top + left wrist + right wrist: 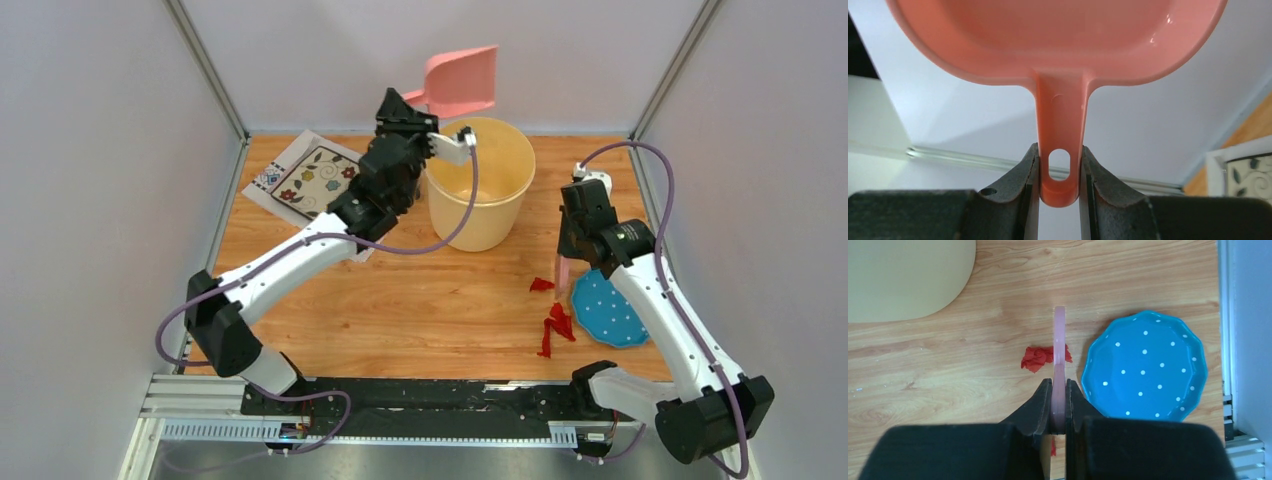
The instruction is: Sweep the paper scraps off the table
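Left jaws clamped on the dustpan (1058, 60) handle, pan held up over the far rim of the yellow bucket (478, 190), right jaws pinched tight on a thin pink brush (1059, 340), red scraps (556, 325) lying on the surface (440, 300) just left of the blue dotted dish (612, 310)

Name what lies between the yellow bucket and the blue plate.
Right wrist view: on the table between bucket and plate, a red paper scrap, and the pink brush clamped in the right gripper.
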